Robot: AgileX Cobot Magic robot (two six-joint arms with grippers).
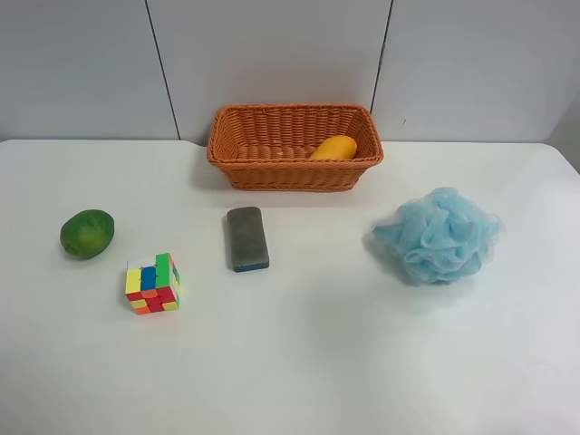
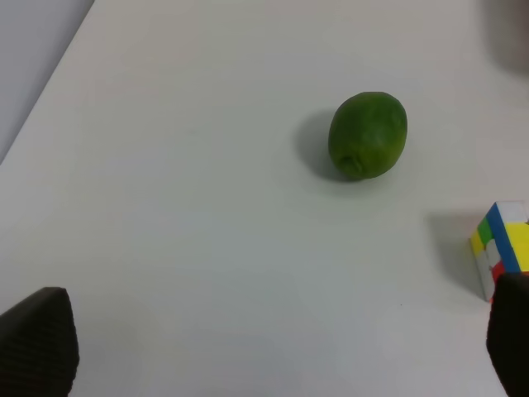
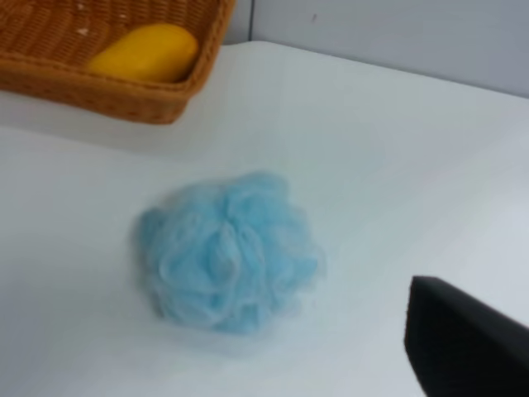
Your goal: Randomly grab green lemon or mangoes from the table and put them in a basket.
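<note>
Nearest, at lower left of the high view: a colourful cube [image 1: 152,284]. Further up, at far left on the white table [image 1: 308,353]: the green lemon [image 1: 87,233], untouched. Left gripper [image 2: 273,347] fingers spread wide, holding nothing. Right gripper: one dark finger [image 3: 467,343] visible, state impossible to tell. Centre: a grey block [image 1: 246,237]; right: a blue mesh sponge [image 1: 439,235]. Farthest, at top centre: the basket [image 1: 294,172], with the mango [image 1: 333,148] inside at its right end.

no readable text, label or number shows on anything here.
</note>
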